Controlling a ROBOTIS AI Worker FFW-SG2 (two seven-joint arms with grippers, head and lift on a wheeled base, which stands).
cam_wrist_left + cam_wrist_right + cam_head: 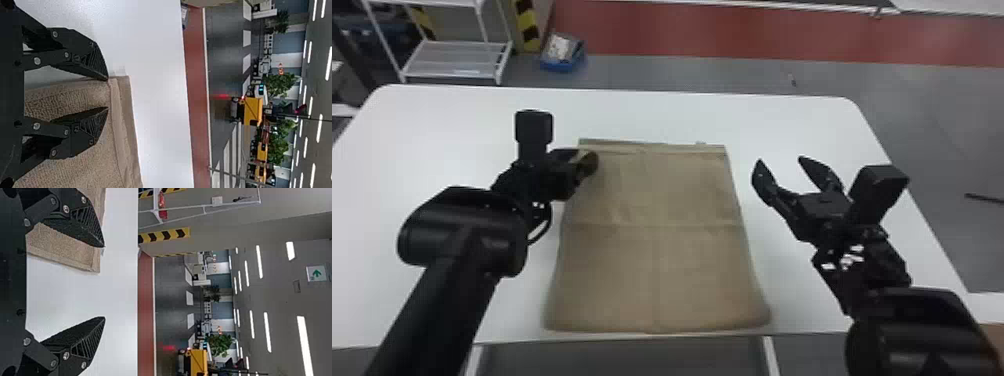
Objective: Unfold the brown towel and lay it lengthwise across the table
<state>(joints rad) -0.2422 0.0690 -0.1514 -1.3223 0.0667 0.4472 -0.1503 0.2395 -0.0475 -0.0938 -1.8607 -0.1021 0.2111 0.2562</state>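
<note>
Both pincers parted at the towel's far end

The brown towel [657, 260] lies flat near the middle of the white surface [682, 115], reaching down to the near edge, where its end rounds over. Its far end stops well short of the surface's far edge, showing a layered hem. One crease crosses it from side to side; a fainter one runs lengthwise.

The left pincer [585, 156] is at the towel's far left corner. In the left wrist view, the pincer [107, 94] has its fingers moderately apart, clamped on nothing. The towel's corner shows in and behind the gap, with one fingertip by the side edge and the other over the cloth. Whether either tip touches the cloth cannot be told.

The right pincer [780, 161] is to the right of the towel, above the surface, toward the right edge. Its two fingers stand wide apart with nothing between them. In the right wrist view, the towel's far right corner shows beside one finger.

A green and white sign [316, 273] with an arrow appears in the room behind. Beyond the surface's far left corner is a white rack [452, 60] with a pale label on its low shelf, near a blue box [562, 62].
</note>
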